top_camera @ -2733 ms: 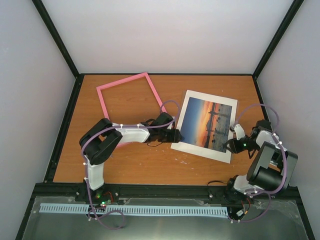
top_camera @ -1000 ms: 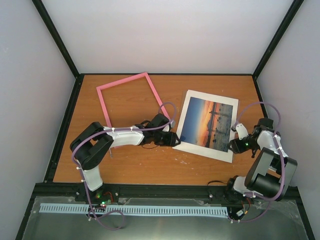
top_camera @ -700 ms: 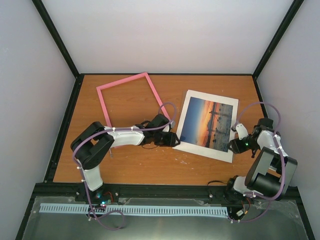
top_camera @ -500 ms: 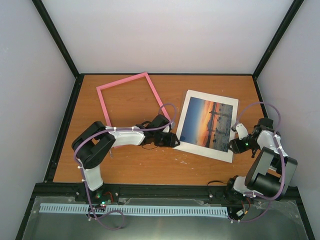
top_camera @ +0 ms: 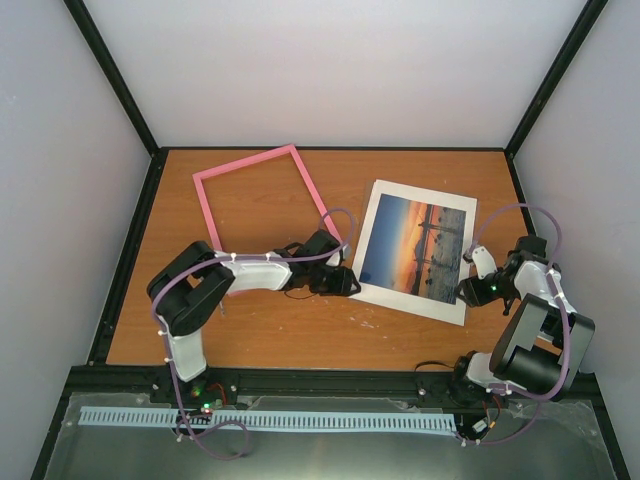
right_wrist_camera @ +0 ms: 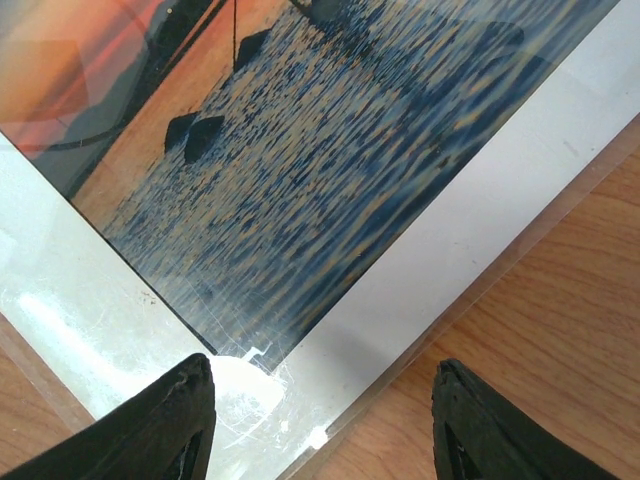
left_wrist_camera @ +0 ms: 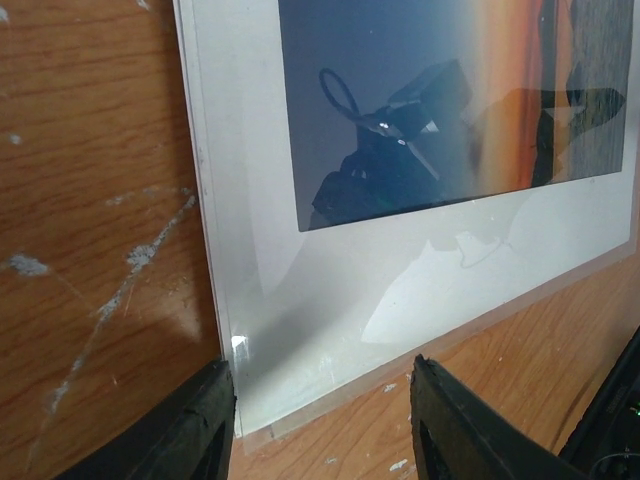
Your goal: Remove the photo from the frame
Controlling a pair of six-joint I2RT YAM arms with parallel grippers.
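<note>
The photo lies flat on the desk, picture side up, in the right half. It is already out of the frame. The pink frame lies close beside it, toward the far left corner, and we see only bare wood inside its rails.

The left claw is at the near left corner of the photo. Its two fingers stand apart, one on each side of the corner, and they hold nothing. The right claw is at the near right corner, also with its fingers spread and nothing gripped.

So the photo lies between the two claws and just ahead of both. We judge that its long sides run away from the arms, leaning a little to the right at the far end. Neither arm is clearly nearer to the photo. The frame is much nearer to the left arm.

We think the separation is done, and any further lift needs a finger under the thin white border.
</note>
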